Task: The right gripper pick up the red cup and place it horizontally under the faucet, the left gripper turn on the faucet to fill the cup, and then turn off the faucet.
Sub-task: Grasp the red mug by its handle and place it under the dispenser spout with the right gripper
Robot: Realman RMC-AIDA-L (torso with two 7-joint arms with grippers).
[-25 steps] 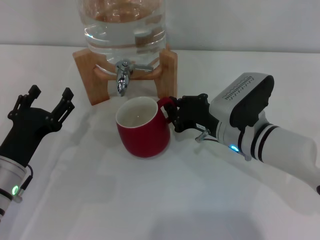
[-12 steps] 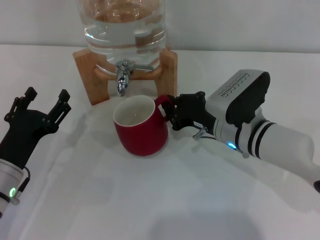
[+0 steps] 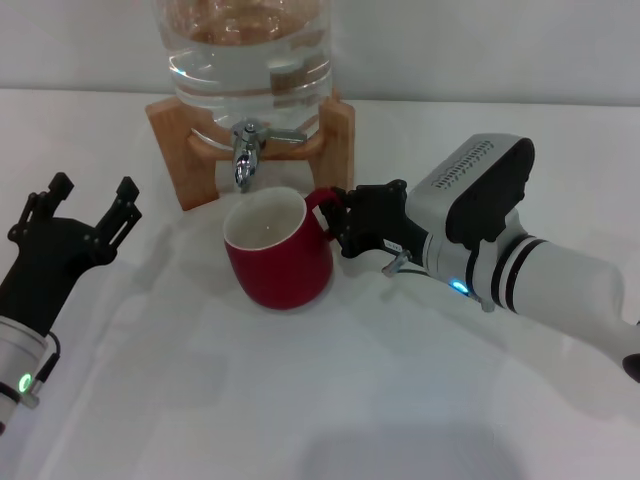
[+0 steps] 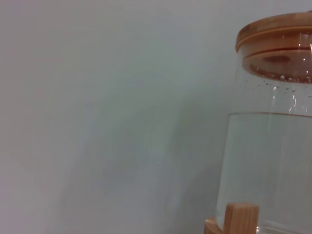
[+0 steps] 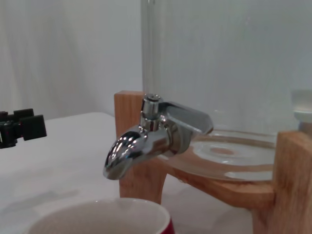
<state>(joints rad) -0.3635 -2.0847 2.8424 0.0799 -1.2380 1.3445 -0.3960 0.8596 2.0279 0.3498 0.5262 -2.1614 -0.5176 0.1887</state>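
- The white desk (image 3: 300, 400) holds everything here.
- A big clear water jar (image 3: 248, 55) sits at the far side of the desk. It has water inside and a wooden lid (image 4: 275, 34) on top.
- The jar rests on a wooden stand (image 3: 180, 150) with legs on the left and right.
- The right claw (image 3: 345, 222) comes in from the right on a white arm with black bands and a small blue light. It is closed on the handle of the red cup (image 3: 278, 262).
- The left claw (image 3: 88, 205) is on the left side of the desk, well apart from the cup and the stand. Its two prongs are spread wide and hold nothing. A small green light glows on its wrist.
- The red cup stands upright on the desk, just in front of the stand. Its white inside looks empty. Its handle points right.
- The faucet (image 5: 146, 139) is shiny metal and sticks out from the bottom of the jar. Its spout points down, over the far rim of the cup (image 5: 97, 217). No water is coming out.
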